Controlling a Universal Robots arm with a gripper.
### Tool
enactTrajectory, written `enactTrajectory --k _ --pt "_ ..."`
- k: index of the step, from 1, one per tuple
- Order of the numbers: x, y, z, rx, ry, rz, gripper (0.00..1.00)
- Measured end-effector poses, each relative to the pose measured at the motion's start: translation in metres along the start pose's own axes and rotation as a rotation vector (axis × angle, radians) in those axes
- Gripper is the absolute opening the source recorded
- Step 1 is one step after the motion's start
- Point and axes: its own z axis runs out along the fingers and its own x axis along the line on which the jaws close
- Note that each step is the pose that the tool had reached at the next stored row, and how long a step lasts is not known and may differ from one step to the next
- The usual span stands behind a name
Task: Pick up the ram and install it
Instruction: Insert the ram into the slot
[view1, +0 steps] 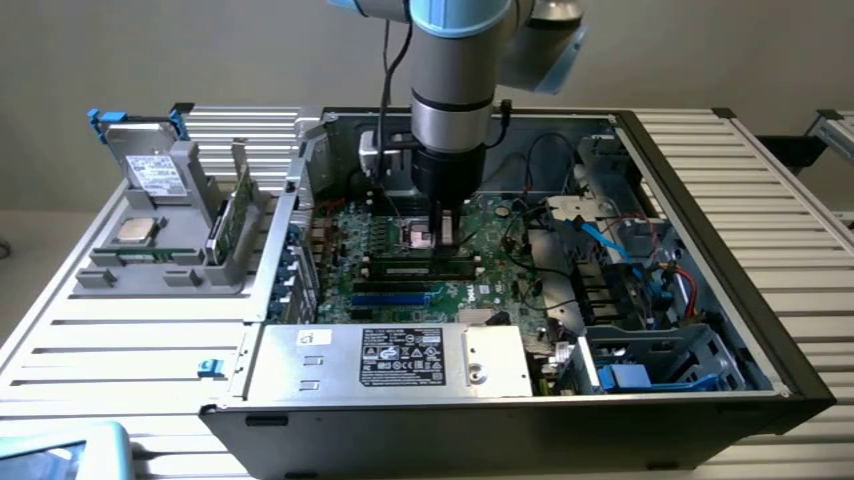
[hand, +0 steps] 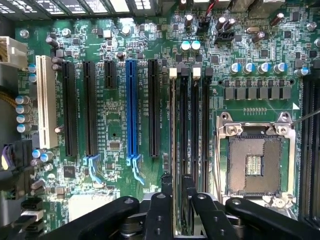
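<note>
My pincer (hand: 177, 184) has its fingers (hand: 164, 200) slightly apart above a thin pale-green edge, which I take to be the ram (hand: 174, 130) seen edge-on. It lines up with the memory slot nearest the black expansion slot (hand: 153, 107); whether it is seated I cannot tell. I judge the stick light, stiff and brittle, with smooth faces that could slip under a push. The best hold is across its flat faces at mid-length, upright, since a tilt would jam it. Just beside the memory slots (hand: 195, 125) lies the open processor socket (hand: 254, 165). In the exterior view my pincer (view1: 441, 238) sits low inside the computer case (view1: 694, 200), over the motherboard (view1: 387, 290).
</note>
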Motion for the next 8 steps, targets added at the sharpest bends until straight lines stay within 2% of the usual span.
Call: enactTrajectory --k 5,8 --pt "0.001 -0.0049 -0.0207 -0.003 0.0002 0.0 0.23" --pt "0.001 -0.0053 -0.0212 -0.0033 -0.0001 0.0 0.23"
